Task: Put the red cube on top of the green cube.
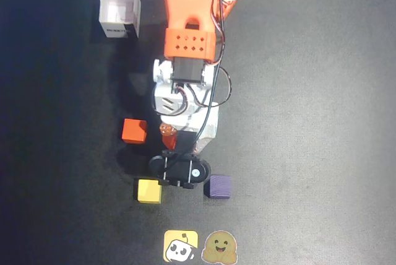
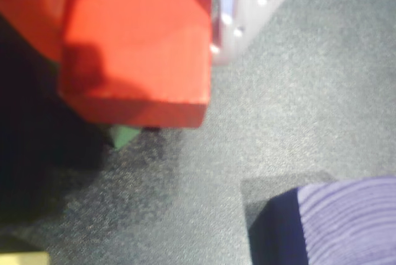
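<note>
In the wrist view my gripper (image 2: 133, 36) is shut on the red cube (image 2: 139, 54), between an orange finger (image 2: 28, 5) on the left and a white finger (image 2: 247, 5) on the right. A corner of the green cube (image 2: 124, 135) peeks out just under the red cube's lower edge. I cannot tell whether the two touch. In the overhead view the gripper (image 1: 179, 150) points down between the other cubes, and the arm and the black wrist camera (image 1: 180, 171) hide both task cubes.
An orange-red cube (image 1: 134, 130) lies left of the gripper, a yellow cube (image 1: 149, 191) front left and a purple cube (image 1: 218, 186) front right, also seen in the wrist view (image 2: 334, 221). A white open box (image 1: 120, 11) stands far left. Two stickers (image 1: 180, 246) lie at the front edge.
</note>
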You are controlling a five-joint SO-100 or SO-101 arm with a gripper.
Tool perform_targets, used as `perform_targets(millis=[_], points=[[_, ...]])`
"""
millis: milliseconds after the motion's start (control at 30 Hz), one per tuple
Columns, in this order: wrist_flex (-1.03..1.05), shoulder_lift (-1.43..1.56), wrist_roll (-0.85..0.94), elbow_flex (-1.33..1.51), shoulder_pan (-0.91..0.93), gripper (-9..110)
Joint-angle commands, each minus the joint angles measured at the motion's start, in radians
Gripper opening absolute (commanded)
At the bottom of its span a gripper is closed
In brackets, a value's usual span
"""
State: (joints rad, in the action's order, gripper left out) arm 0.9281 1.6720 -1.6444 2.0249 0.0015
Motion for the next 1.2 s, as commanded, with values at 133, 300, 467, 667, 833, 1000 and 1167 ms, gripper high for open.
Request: perform_targets(millis=[133,300,467,667,833,1000,1167], points=[[0.0,0.074,0.003,0.003,0.002,5],[0.003,0.091,0.003,0.005,0.008,5],[0.002,0.094,0.003,0.006,0.018,5],[0.0,0.087,0.002,0.008,0.025,13],[0.0,0.081,0.002,0.008,0.028,13],[0.0,0.077,-0.005,0.014,0.028,13],[-0.003,0.069,-0.015,0.017,0.029,14]])
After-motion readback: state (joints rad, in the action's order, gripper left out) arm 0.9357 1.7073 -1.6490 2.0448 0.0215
